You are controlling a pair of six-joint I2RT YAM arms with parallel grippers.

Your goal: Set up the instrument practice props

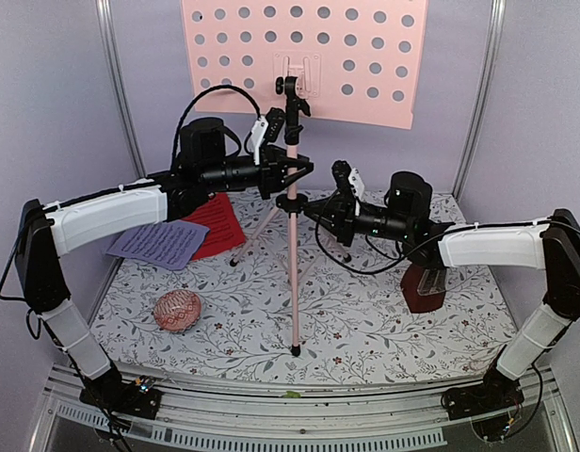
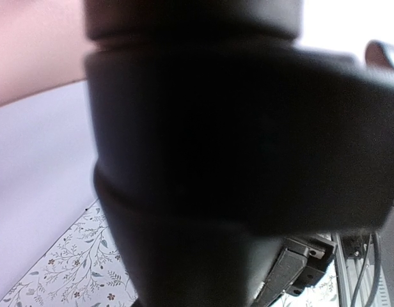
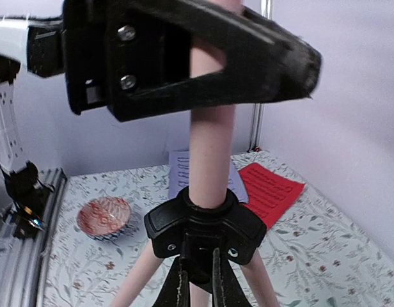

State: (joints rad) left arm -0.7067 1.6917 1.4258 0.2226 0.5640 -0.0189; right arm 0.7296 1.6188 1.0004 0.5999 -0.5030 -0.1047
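The pink tripod music stand stands mid-table, its perforated desk at the top. My left gripper is shut on the pole above the black hub. It also shows in the right wrist view, one of its fingers lying across the pink pole. My right gripper is shut on a tab of the hub, jaws nearly together. The lavender page and red page lie flat at the left. The dark red-brown kalimba lies at the right. A dark close-up shape fills the left wrist view.
A red patterned bowl sits at front left on the floral tablecloth. Lilac walls with metal posts close the back and sides. The three stand legs spread over the middle of the cloth. The bowl and pages show behind the hub.
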